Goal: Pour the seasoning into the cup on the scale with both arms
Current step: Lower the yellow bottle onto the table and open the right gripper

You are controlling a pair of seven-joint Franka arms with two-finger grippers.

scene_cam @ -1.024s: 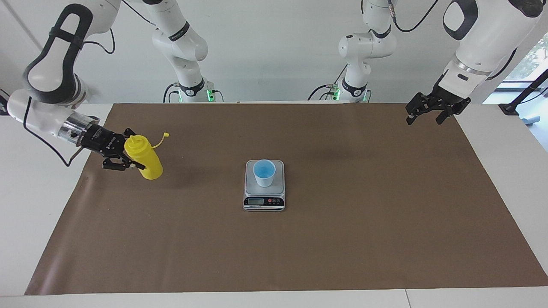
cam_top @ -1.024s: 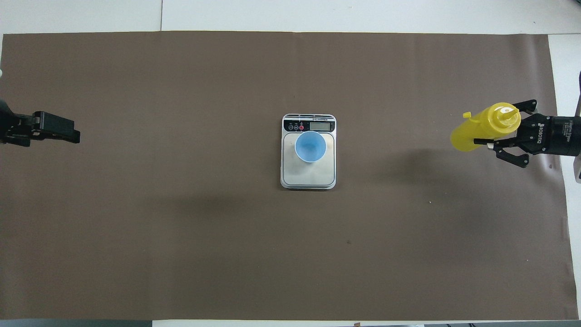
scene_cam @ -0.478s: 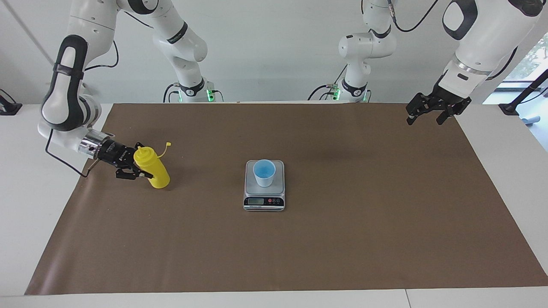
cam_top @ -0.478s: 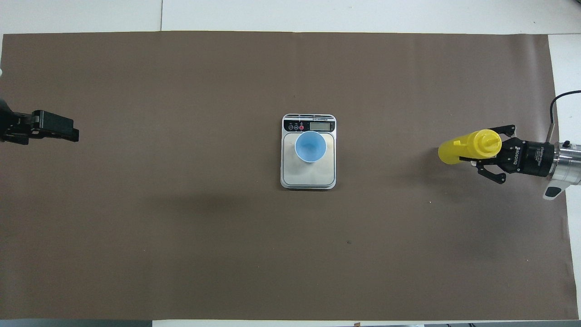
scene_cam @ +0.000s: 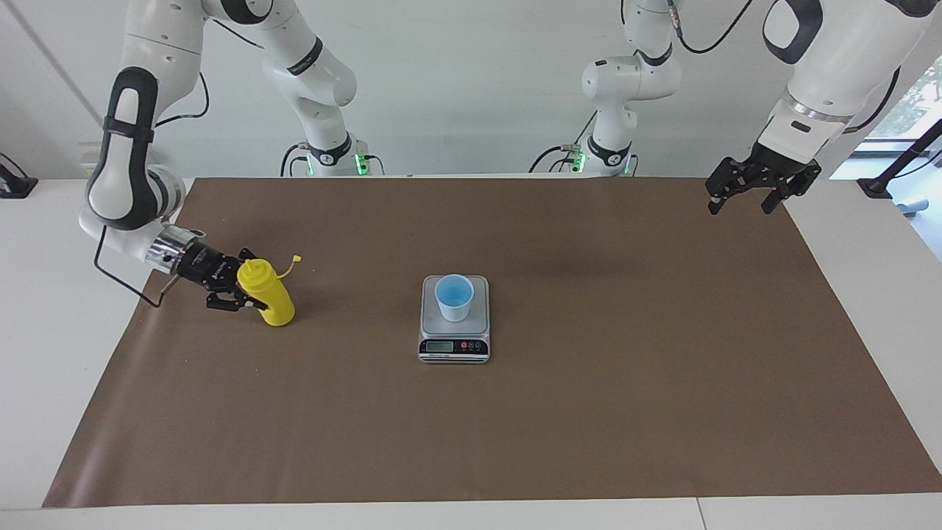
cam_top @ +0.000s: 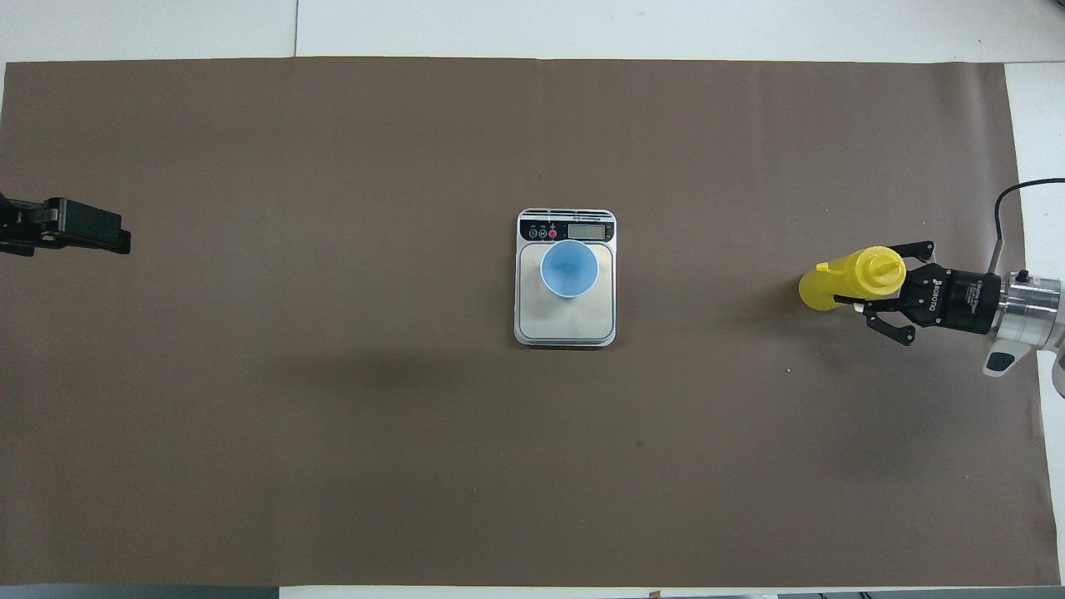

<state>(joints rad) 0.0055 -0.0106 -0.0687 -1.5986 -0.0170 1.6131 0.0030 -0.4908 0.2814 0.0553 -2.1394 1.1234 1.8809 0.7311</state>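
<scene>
right gripper (scene_cam: 249, 296) clamped on yellow seasoning bottle (scene_cam: 268, 294), now lower and upright near right arm's end of mat – maybe set down, pour not begun. cup (scene_cam: 454, 297) on scale (scene_cam: 454, 346), mid-table, well apart. left gripper (scene_cam: 743, 199) open, empty, waits – drifted slightly outward.

Right hand (scene_cam: 250, 294) grips seasoning bottle (scene_cam: 268, 294) upright.
</scene>
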